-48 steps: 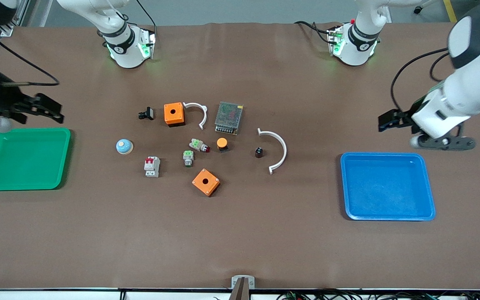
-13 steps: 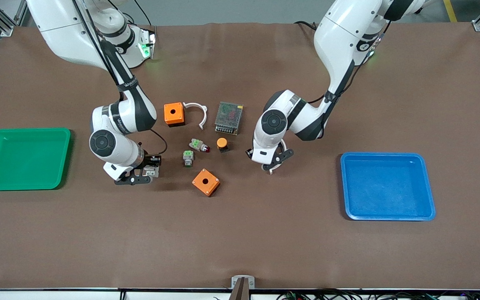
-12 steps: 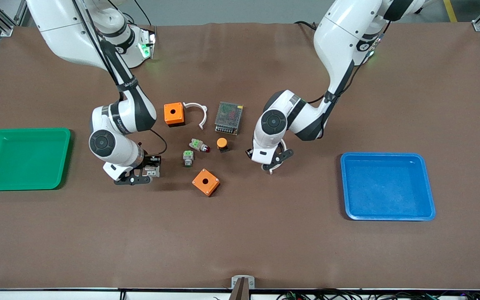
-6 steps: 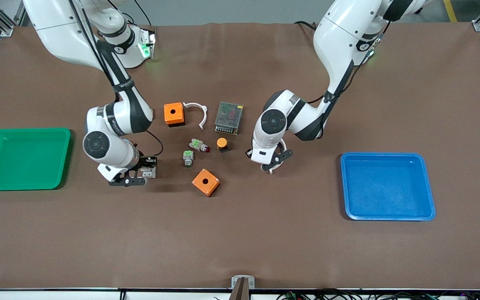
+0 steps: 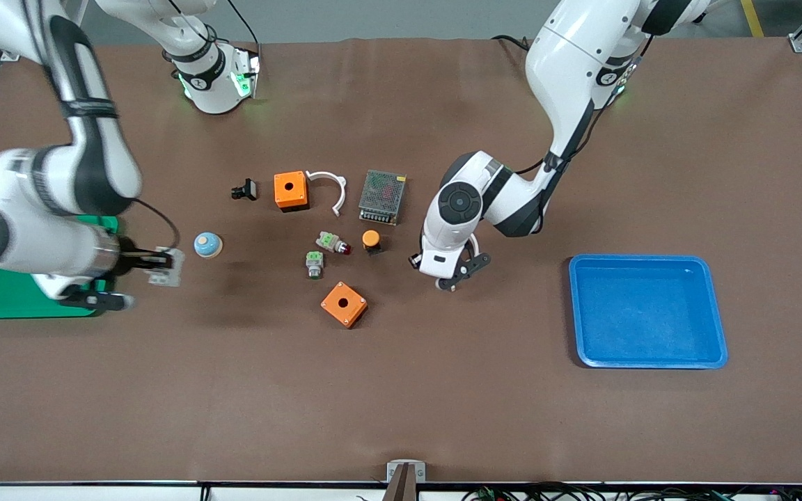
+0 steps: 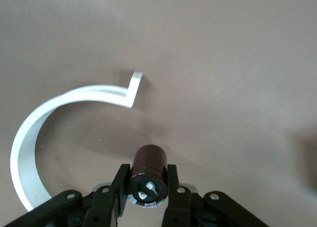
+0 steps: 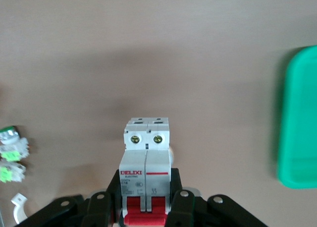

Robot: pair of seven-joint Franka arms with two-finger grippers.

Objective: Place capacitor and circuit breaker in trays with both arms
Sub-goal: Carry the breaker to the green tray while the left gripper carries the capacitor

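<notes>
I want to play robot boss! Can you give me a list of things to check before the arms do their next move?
1. Right gripper shut on the circuit breaker: ok.
2. Circuit breaker lifted off the table: ok.
3. Circuit breaker over the green tray: not ok, it is over bare table beside the tray.
4. Left gripper shut on the capacitor: ok.
5. Capacitor clear of the white curved clip: ok, apart in the left wrist view.
6. Blue tray ready for the capacitor: ok.
</notes>
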